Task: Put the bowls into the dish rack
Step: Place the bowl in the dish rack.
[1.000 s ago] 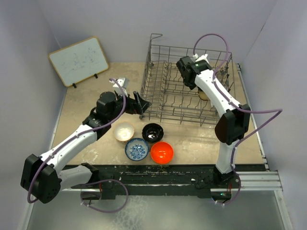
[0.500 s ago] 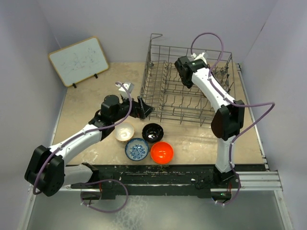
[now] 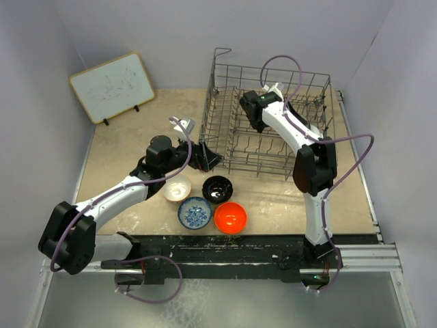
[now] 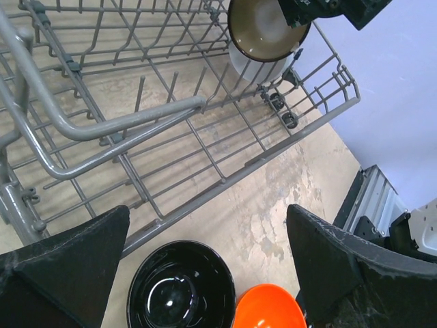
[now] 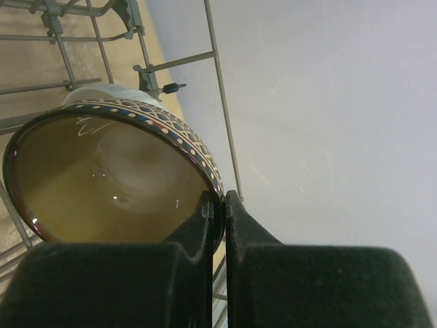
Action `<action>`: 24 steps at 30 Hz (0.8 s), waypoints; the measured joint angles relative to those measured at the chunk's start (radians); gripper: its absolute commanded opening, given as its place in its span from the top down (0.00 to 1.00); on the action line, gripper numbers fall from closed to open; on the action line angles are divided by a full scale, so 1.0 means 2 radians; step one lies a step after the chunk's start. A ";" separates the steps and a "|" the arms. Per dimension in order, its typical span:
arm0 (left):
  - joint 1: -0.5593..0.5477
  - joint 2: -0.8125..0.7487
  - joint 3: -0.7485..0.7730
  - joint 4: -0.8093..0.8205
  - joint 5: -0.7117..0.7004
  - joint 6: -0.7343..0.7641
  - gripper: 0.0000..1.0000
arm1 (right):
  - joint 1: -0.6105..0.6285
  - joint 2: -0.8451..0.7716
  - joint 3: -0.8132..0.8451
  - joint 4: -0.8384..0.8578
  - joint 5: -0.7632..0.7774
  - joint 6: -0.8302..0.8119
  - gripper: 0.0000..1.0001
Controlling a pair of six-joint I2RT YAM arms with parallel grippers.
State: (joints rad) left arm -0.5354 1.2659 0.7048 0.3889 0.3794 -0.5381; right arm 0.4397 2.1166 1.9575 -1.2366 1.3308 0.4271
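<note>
Top external: nearest you, the orange bowl [image 3: 230, 217] and patterned bowl [image 3: 217, 188] sit on the worktop [image 3: 115, 149]. Beyond, your left pincer [image 3: 208, 156] gapes wide beside the dish rack [image 3: 252, 170]; farther, your right pincer [image 5: 217, 205] clamps the brown-rimmed bowl [image 5: 102, 184] over the rack.

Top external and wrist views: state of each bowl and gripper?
Brown-rimmed bowl: held by rim over rack
White bowl: in rack
Cream bowl: upright on table
Black bowl: upright on table
Patterned bowl: upright on table
Orange bowl: upright on table
Left gripper: open, empty
Right gripper: shut on brown-rimmed bowl
</note>
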 measured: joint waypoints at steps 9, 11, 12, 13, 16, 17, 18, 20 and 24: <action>-0.006 0.004 0.000 0.005 0.008 0.000 0.01 | 0.004 0.013 -0.004 0.009 0.033 -0.026 0.97; -0.008 0.004 0.000 0.006 0.009 0.000 0.01 | 0.008 0.020 -0.005 0.008 0.045 -0.028 0.96; -0.009 0.004 0.000 0.006 0.010 0.000 0.01 | 0.009 0.026 -0.005 0.008 0.053 -0.030 0.96; -0.009 0.004 0.000 0.006 0.010 0.000 0.01 | 0.012 0.030 -0.006 0.009 0.060 -0.031 0.96; -0.011 0.004 0.000 0.006 0.010 0.000 0.01 | 0.016 0.044 -0.006 0.009 0.078 -0.033 0.95; -0.011 0.004 0.000 0.006 0.010 0.000 0.01 | 0.016 0.050 -0.006 0.009 0.087 -0.035 0.95; -0.011 0.004 0.000 0.006 0.010 0.000 0.01 | 0.017 0.053 -0.006 0.008 0.094 -0.036 0.94; -0.012 0.004 0.000 0.006 0.010 0.000 0.01 | 0.017 0.058 -0.006 0.007 0.100 -0.036 0.89; -0.013 0.004 0.000 0.006 0.009 0.000 0.01 | 0.018 0.061 -0.010 0.002 0.104 -0.036 0.62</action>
State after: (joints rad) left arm -0.5617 1.2743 0.7048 0.4004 0.3981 -0.5377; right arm 0.4747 2.2395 1.9369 -1.2331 1.5391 0.3546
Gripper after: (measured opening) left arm 0.990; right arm 0.249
